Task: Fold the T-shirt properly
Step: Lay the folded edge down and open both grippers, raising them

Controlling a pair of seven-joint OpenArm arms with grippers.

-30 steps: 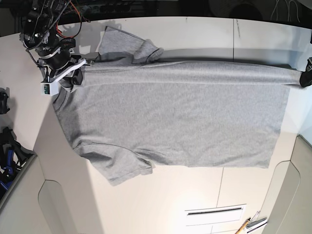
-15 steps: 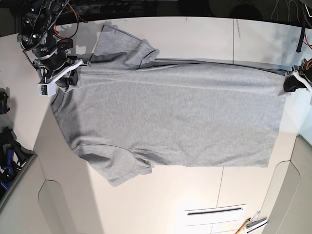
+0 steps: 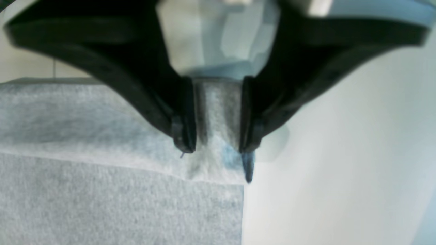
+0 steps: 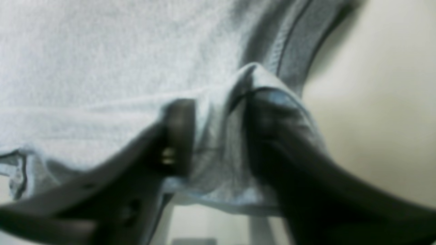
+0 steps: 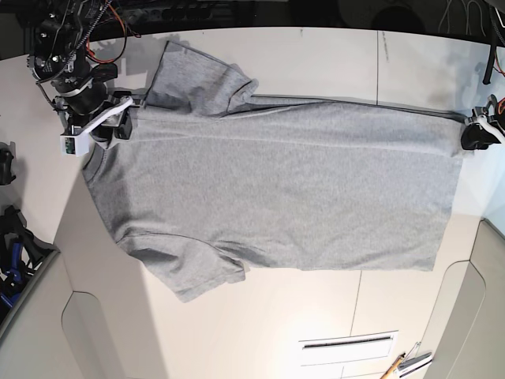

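Note:
The light grey T-shirt (image 5: 276,189) lies spread on the white table (image 5: 331,59), plain side up, neck to the left and hem to the right. Its far long edge is folded over in a narrow band. My right gripper (image 5: 118,125) is at the shoulder by the collar; in the right wrist view its jaws (image 4: 218,136) stand apart with bunched cloth (image 4: 218,160) loose between them. My left gripper (image 5: 472,136) is at the far hem corner; in the left wrist view its fingers (image 3: 216,153) are spread over a strip of hem (image 3: 218,112).
Pens (image 5: 406,363) and a slotted panel (image 5: 347,341) sit at the near right. Dark gear (image 5: 12,245) stands off the table's left side. Cables and the right arm's base (image 5: 63,31) crowd the far left corner.
Both grippers have opened their jaws. The raised far edge of the shirt has come down onto the table, and the far sleeve now lies flatter.

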